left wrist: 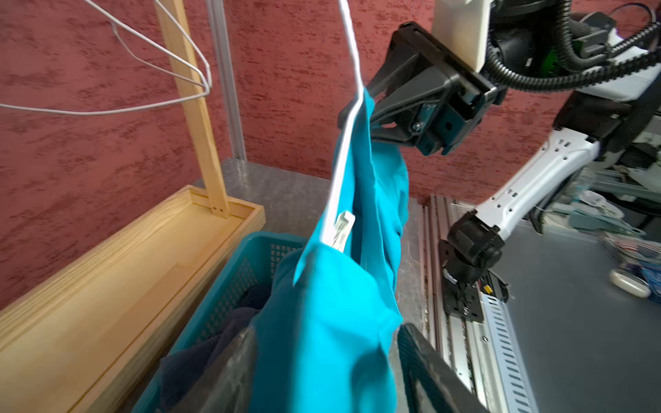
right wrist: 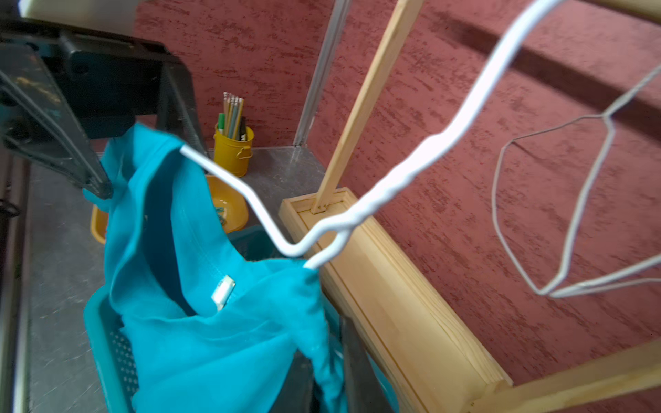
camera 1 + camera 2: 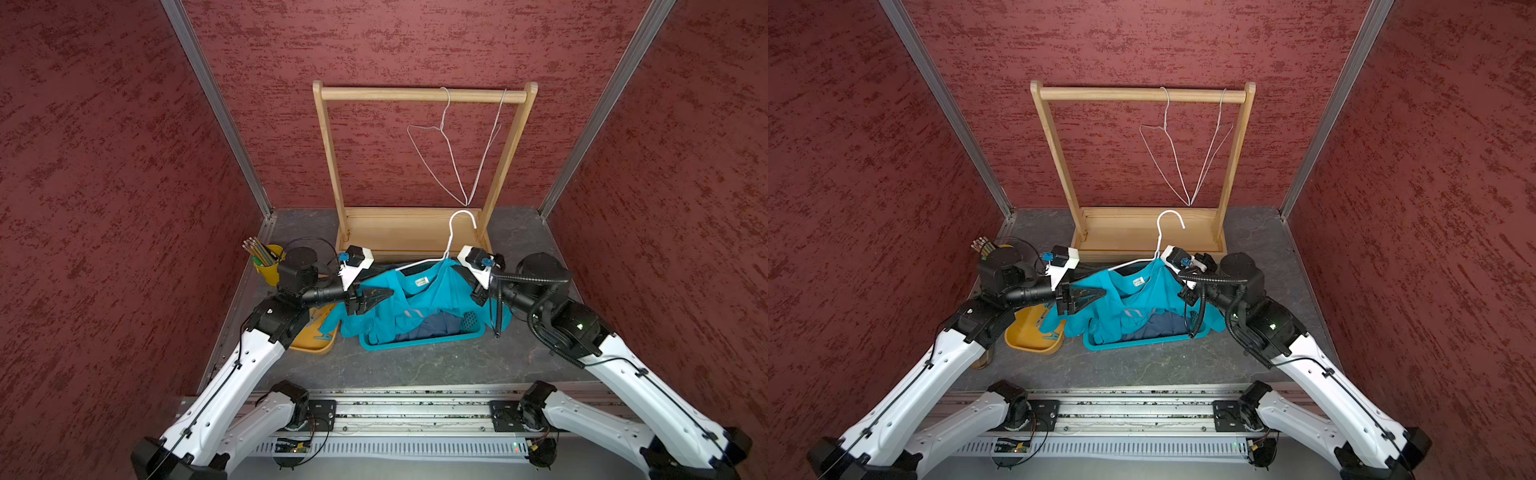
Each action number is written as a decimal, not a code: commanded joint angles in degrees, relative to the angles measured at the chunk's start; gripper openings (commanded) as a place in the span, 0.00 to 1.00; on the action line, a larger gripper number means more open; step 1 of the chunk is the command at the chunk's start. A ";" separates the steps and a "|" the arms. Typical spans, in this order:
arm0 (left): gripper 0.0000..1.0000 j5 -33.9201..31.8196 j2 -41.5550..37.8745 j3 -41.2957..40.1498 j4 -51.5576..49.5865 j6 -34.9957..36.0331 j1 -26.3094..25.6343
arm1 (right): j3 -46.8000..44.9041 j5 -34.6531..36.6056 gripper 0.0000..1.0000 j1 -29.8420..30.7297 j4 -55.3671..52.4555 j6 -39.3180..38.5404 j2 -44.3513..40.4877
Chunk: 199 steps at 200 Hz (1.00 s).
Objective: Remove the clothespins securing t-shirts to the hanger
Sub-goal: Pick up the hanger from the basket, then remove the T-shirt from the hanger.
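Your right tool (image 1: 357, 105) pinches the white wire hanger (image 3: 450, 237), suspending the bright teal cotton t-shirt (image 3: 415, 299) above the teal plastic mesh basket (image 3: 415, 343); left tool (image 1: 327, 332) stands spread.

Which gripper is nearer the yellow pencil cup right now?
Left. The left gripper is at the edge of the teal t-shirt that faces the yellow pencil cup. The right gripper grips the shirt's opposite shoulder, with the whole shirt between it and the cup.
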 commanded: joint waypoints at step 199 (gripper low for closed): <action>0.63 -9.61 -5.93 -2.80 0.23 -2.01 1.14 | 8.17 11.68 0.00 -0.02 16.63 3.92 0.23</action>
